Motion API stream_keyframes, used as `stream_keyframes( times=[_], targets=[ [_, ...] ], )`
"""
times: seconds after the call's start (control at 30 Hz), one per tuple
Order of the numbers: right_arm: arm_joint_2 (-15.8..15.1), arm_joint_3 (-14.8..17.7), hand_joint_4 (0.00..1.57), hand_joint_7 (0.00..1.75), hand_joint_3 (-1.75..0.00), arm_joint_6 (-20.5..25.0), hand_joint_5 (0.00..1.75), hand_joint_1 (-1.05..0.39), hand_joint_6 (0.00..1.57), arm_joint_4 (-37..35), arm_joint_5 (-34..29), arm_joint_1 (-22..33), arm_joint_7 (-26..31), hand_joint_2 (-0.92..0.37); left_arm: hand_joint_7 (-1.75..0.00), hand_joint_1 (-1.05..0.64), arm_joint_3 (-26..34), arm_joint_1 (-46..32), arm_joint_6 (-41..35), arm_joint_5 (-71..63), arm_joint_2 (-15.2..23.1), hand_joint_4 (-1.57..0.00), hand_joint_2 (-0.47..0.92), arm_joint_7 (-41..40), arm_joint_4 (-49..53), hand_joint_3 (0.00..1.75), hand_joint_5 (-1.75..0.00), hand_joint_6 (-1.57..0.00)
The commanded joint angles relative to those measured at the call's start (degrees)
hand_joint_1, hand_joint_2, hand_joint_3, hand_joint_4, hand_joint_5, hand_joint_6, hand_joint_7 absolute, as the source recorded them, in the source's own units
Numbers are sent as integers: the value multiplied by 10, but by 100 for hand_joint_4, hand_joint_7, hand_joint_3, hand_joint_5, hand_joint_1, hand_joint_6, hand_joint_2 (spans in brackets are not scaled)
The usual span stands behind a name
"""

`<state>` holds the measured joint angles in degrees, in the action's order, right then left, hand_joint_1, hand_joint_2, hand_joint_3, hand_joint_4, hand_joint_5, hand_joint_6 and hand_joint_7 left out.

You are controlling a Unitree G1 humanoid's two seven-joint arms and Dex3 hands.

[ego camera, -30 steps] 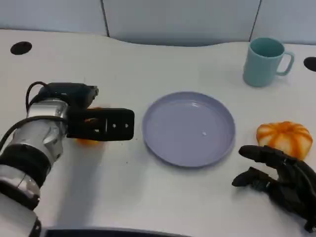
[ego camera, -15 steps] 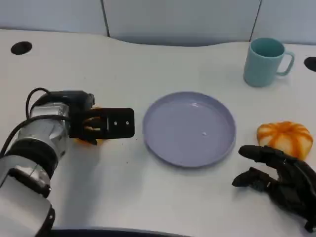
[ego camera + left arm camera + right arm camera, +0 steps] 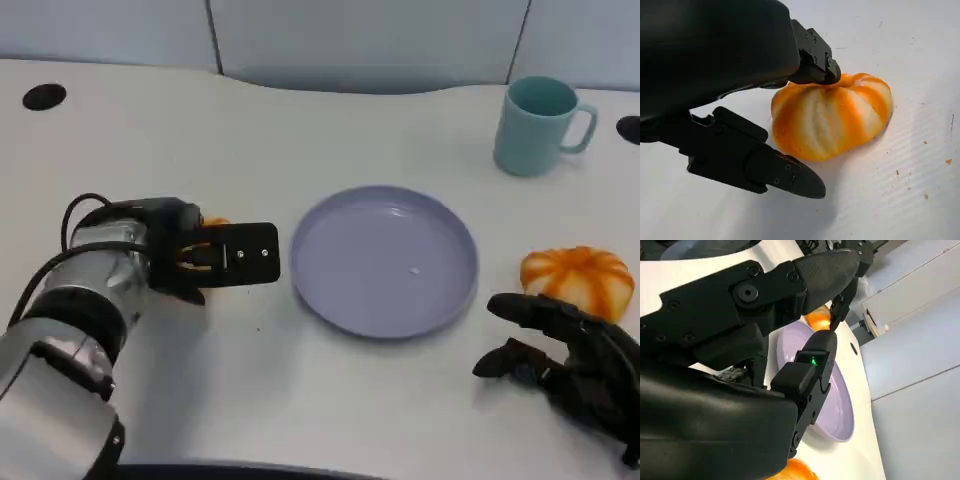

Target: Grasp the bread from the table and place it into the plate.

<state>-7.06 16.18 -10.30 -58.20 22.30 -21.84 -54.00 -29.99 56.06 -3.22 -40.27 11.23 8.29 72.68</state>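
A white table [image 3: 300, 400] runs back to pale grey panels, with a teal mug [image 3: 540, 125] at its far right and a lavender plate [image 3: 383, 260] near the middle. Two orange-and-white striped buns lie on it, one to each side of the plate. The left bread [image 3: 832, 122] sits on the table under the left hand [image 3: 215, 255], largely hidden by it in the head view. The left wrist view shows one finger [image 3: 815, 55] touching the bun's crown and another reaching along its side, so the hand is open around it, and the bun appears to rest on the surface. It is a flattened round dome with no real long axis, crown up. The plate lies just beyond the left hand's fingertips, toward the robot's right, so the carry looks short. The right bread [image 3: 578, 280] lies just beside the plate, close ahead of the right hand [image 3: 565, 360], which rests with fingers spread, holding nothing.
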Motion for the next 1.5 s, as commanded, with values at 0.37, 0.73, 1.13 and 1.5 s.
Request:
stream_keyframes(
  times=[0.37, 0.73, 1.13, 1.5],
  targets=[
    [-7, 5, 64, 25, -6, 5, 104, -41, 87, -14, -4, 12, 4, -92, 0, -58, -3, 15, 0, 3, 6, -14, 80, -9, 6, 0, -11, -28],
    [-6, -1, 76, 16, -2, -5, 85, -37, 98, -8, -11, 14, 28, -92, 0, -56, 3, 18, 6, 13, 7, -13, 80, 5, 9, 0, -11, -28],
    [-4, 2, 80, 12, -1, -3, 82, -38, 101, -5, -4, 19, 20, -92, 0, -47, 15, 3, 0, 32, -15, -15, 78, -11, 36, 0, -10, -28],
    [-4, -1, 79, 9, -3, -4, 81, -36, 102, -1, -7, 22, 25, -92, 0, -50, 6, -1, 14, 23, -16, -15, 78, -37, 40, 0, -9, -29]
  ],
)
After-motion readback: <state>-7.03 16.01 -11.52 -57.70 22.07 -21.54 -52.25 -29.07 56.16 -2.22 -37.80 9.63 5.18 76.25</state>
